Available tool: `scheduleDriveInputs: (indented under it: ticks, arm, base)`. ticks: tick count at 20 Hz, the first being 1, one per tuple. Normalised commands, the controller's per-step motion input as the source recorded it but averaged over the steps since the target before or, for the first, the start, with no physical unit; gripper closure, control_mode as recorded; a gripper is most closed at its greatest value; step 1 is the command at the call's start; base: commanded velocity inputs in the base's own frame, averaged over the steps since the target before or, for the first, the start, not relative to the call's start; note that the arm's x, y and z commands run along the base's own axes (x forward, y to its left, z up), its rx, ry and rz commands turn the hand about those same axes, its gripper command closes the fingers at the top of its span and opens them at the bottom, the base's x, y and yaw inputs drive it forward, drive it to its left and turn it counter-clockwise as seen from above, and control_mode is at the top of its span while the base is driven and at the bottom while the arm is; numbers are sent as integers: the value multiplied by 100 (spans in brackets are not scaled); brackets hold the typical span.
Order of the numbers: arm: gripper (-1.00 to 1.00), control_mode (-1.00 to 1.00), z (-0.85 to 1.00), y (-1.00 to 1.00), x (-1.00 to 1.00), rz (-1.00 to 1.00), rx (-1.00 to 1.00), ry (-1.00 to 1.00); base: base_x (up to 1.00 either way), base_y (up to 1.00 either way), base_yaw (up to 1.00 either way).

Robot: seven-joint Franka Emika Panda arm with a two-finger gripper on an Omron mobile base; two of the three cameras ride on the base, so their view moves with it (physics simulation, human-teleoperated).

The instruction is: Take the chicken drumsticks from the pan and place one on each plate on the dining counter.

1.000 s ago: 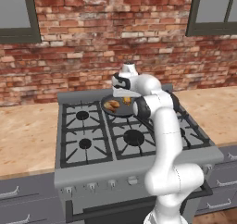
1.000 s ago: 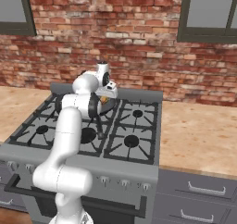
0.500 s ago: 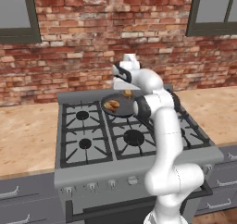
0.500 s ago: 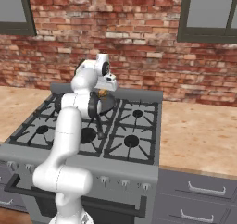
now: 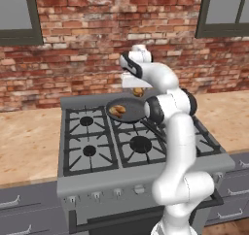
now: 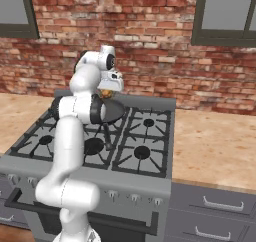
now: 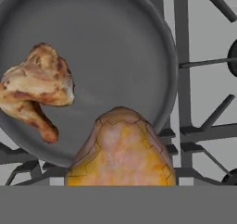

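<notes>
Golden drumstick (image 7: 121,149) lifted above the pan (image 7: 115,42)
Claw (image 5: 138,91) held it at its thick middle; a light, greasy piece, apt to slip.

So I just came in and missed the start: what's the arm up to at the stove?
The pincer is shut on one chicken drumstick and holds it in the air above the pan. The other drumstick lies in the pan, which sits on a rear burner of the stove. No plates are in view here.
</notes>
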Motion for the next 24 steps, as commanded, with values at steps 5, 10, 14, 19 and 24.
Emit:
scheduleDriveInputs:
  ticks: [5, 10, 14, 19, 24]
  arm:
    - [100, -100, 1, 0, -100, 0, 0, -9]
    - [100, -100, 5, 0, -96, 0, 0, -13]
    - [100, -100, 16, 0, -83, 0, 0, -7]
    - [100, -100, 40, 0, -62, 0, 0, 3]
    - [100, -100, 41, 0, -55, 0, 2, 14]
  base:
    - [0, 0, 0]
    - [0, 0, 0]
    - [0, 0, 0]
    - [0, 0, 0]
    - [0, 0, 0]
